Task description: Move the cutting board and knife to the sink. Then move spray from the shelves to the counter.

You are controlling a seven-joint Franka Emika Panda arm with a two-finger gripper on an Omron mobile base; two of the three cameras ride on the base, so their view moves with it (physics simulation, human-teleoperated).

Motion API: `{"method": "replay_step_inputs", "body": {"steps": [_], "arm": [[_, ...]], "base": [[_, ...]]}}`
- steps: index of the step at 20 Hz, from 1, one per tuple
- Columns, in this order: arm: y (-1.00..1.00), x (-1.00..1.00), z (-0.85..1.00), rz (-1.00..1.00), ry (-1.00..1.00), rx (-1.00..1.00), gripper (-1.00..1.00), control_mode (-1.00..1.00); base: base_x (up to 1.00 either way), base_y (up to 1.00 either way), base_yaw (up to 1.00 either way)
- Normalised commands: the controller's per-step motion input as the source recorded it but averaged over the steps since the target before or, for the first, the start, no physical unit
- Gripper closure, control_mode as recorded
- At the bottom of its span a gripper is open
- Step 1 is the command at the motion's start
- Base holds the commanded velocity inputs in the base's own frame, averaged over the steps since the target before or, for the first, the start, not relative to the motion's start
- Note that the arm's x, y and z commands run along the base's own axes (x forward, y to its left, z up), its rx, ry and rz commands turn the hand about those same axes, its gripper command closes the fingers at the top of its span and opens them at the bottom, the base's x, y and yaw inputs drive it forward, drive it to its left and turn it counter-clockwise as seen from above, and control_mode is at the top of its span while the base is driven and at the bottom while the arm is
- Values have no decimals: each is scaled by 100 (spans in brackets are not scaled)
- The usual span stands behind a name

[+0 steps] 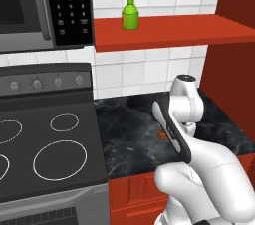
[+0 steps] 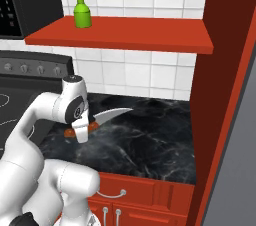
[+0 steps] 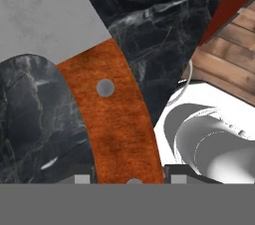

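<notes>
The knife has a reddish-brown handle that runs down between my fingertips, and its grey blade points right over the black marble counter. My gripper is shut on that handle, low over the counter; I cannot tell whether the knife touches the surface. A sliver of the handle peeks out beside my arm. The green spray stands upright on the red shelves, high above and to the left of my hand. The cutting board and the sink are out of view.
A black stove with white rings borders the counter on the left, under a microwave. A tall red cabinet side walls off the right. Red drawer fronts run below the counter edge.
</notes>
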Motion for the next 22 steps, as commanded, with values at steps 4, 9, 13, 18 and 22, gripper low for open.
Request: {"method": "replay_step_inputs", "body": {"steps": [4, 9, 13, 18, 22], "arm": [[0, 0, 0, 0, 0, 0, 100, 100], [0, 0, 0, 0, 0, 0, 100, 100], [0, 0, 0, 0, 0, 0, 100, 100], [0, 0, 0, 0, 0, 0, 100, 100], [0, 0, 0, 0, 0, 0, 100, 100]], "base": [[-46, -5, 0], [-63, -10, -1], [-67, -7, -9], [-48, 0, -40], [-24, 6, -71]]}}
